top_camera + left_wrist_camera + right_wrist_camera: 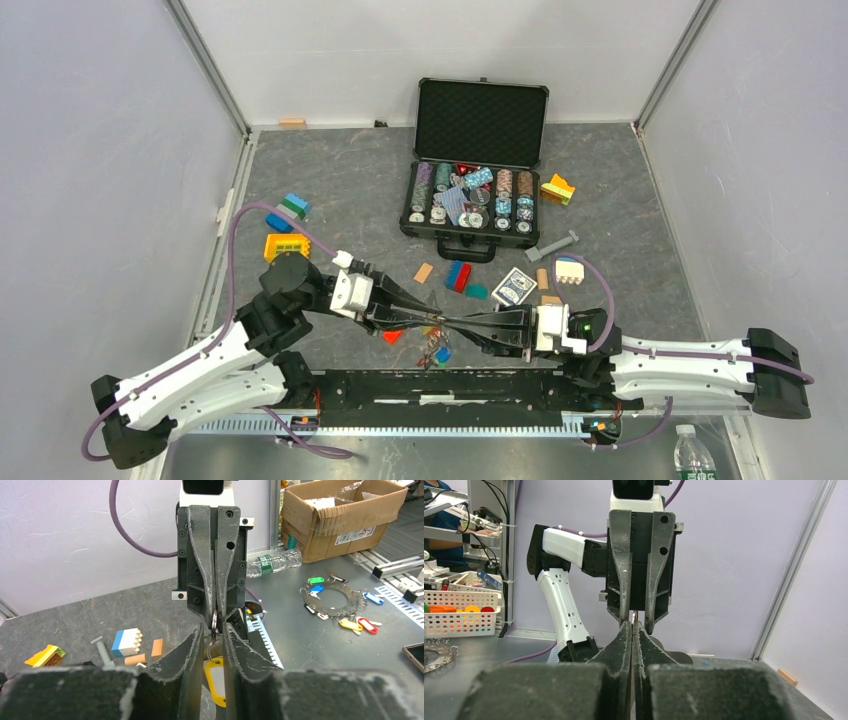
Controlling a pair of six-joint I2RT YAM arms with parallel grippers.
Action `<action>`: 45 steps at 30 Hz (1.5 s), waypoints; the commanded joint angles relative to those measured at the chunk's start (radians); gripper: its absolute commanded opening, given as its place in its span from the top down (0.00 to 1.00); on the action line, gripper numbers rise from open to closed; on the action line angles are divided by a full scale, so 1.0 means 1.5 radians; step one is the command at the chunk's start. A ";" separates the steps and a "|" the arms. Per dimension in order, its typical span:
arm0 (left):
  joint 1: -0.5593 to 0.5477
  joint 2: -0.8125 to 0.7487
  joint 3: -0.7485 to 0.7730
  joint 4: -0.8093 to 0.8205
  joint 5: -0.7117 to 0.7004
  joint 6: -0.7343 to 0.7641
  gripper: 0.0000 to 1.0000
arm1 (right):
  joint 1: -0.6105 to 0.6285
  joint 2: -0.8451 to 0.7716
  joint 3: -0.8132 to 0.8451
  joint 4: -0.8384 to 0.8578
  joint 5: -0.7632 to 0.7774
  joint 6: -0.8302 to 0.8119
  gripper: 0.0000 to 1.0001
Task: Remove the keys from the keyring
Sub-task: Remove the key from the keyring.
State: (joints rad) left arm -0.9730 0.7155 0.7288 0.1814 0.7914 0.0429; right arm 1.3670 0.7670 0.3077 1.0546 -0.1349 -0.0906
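Observation:
The keyring (214,620) is a thin silver ring seen edge-on, held in mid-air between my two grippers. My right gripper (215,616) is shut on it, which also shows in its own view (632,625). My left gripper (214,630) faces it tip to tip. Its jaws stand a little apart on either side of the ring, and I see no contact. A key with a yellow cover (216,680) hangs from the ring below the fingers. In the top view the bunch of keys (437,350) dangles under the meeting grippers (447,324). A red piece (393,337) lies on the mat beside them.
An open poker chip case (470,195) stands at the back. A card deck (516,287), toy blocks (285,245) (460,277) and a grey bolt (552,245) lie around. A black rail (440,390) runs along the near edge.

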 commanded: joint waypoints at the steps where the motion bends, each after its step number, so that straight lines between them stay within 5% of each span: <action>1: -0.001 0.003 0.002 0.023 0.001 -0.022 0.79 | -0.001 -0.008 0.019 0.050 -0.006 0.004 1.00; 4: -0.001 0.003 0.002 0.022 0.005 -0.023 0.97 | -0.001 -0.008 0.018 0.049 -0.003 0.003 1.00; 9: -0.001 -0.005 0.016 -0.029 0.023 0.012 0.98 | -0.002 -0.018 0.023 0.017 0.025 0.002 1.00; 20: -0.002 0.008 0.128 -0.334 -0.022 0.206 0.98 | -0.001 -0.038 0.206 -0.417 0.033 -0.046 0.60; 29: -0.002 0.078 0.274 -0.585 -0.073 0.349 0.98 | -0.001 0.096 0.453 -0.813 0.038 -0.062 0.57; 36: -0.001 0.152 0.388 -0.750 -0.131 0.401 0.98 | -0.001 0.112 0.480 -0.861 0.013 -0.066 0.58; 45: -0.002 0.181 0.423 -0.787 -0.143 0.406 0.98 | -0.001 0.122 0.465 -0.852 0.043 -0.066 0.62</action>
State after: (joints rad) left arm -0.9730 0.9867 1.3106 -0.9791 0.5766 0.6071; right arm 1.3659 0.9436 0.9852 -0.2352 -0.0921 -0.1852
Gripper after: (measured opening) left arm 0.040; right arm 0.384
